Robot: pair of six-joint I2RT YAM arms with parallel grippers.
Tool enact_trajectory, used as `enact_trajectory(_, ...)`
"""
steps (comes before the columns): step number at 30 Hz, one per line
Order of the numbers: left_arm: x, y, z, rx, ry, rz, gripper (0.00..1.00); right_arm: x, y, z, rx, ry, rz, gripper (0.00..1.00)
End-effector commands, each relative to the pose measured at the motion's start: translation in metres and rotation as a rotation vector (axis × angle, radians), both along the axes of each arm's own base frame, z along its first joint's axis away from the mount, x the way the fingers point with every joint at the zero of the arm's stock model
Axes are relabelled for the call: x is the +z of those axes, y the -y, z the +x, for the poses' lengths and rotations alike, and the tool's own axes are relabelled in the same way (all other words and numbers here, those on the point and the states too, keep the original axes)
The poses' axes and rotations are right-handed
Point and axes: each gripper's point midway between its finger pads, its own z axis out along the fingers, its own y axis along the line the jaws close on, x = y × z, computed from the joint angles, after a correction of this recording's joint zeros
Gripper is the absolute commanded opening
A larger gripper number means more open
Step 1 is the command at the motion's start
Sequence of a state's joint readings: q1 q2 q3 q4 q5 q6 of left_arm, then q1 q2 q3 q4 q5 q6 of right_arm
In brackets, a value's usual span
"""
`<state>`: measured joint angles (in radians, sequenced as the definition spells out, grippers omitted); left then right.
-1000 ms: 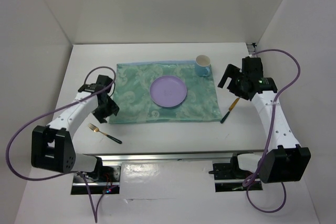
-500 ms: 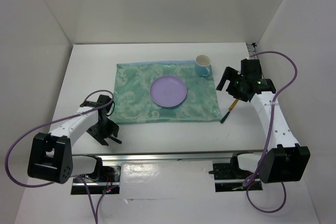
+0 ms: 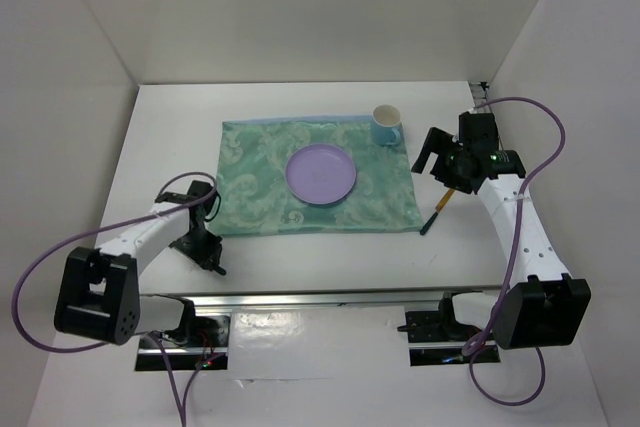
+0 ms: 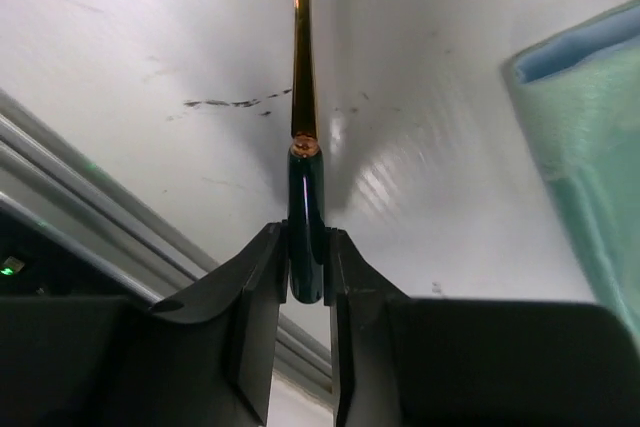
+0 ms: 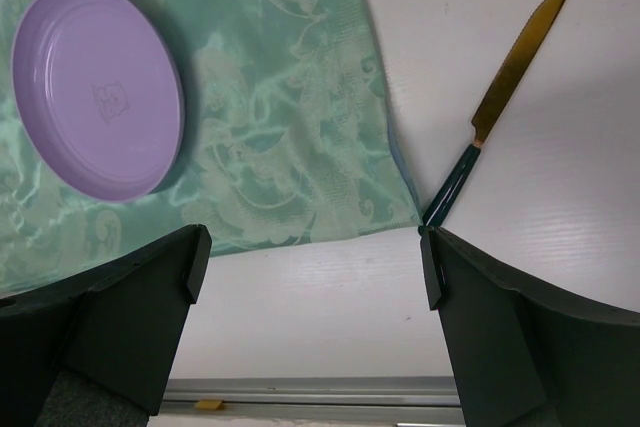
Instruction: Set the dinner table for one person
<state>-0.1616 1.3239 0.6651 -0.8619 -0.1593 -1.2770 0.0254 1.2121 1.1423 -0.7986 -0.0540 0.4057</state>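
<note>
My left gripper (image 3: pixel 200 245) is low at the near left of the white dinner table (image 3: pixel 330 257), shut on the dark green handle of a gold fork (image 4: pixel 305 197). In the left wrist view the gripper (image 4: pixel 306 239) pinches the handle's end and the gold stem runs straight ahead on the table. In the top view only the handle tip (image 3: pixel 218 269) shows. My right gripper (image 3: pixel 440 154) is open and empty, held above the table by the placemat's right edge. A gold knife with a dark green handle (image 3: pixel 437 212) lies there, also in the right wrist view (image 5: pixel 505 87).
A green swirl placemat (image 3: pixel 260 197) lies mid-table with a purple plate (image 3: pixel 320 173) on it and a blue mug (image 3: pixel 386 125) at its far right corner. The plate (image 5: pixel 95 87) and placemat (image 5: pixel 290 117) show in the right wrist view. A metal rail (image 3: pixel 320 299) edges the near side.
My left arm swung from the placemat's left edge toward the near edge, came down over the fork and shut on its handle. The right arm barely moved.
</note>
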Motion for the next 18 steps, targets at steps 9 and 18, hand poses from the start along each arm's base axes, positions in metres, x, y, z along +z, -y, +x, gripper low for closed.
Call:
enact_trajectory(9, 0.158, -0.009, 0.120, -0.426, 0.549, 0.168, 0.00, -0.004, 0.004, 0.005, -0.025, 0.008, -0.005, 1.00)
enact_trajectory(18, 0.118, 0.054, 0.204, -0.882, 0.349, 0.099, 0.00, -0.042, 0.035, -0.023, -0.276, -0.190, -0.076, 1.00)
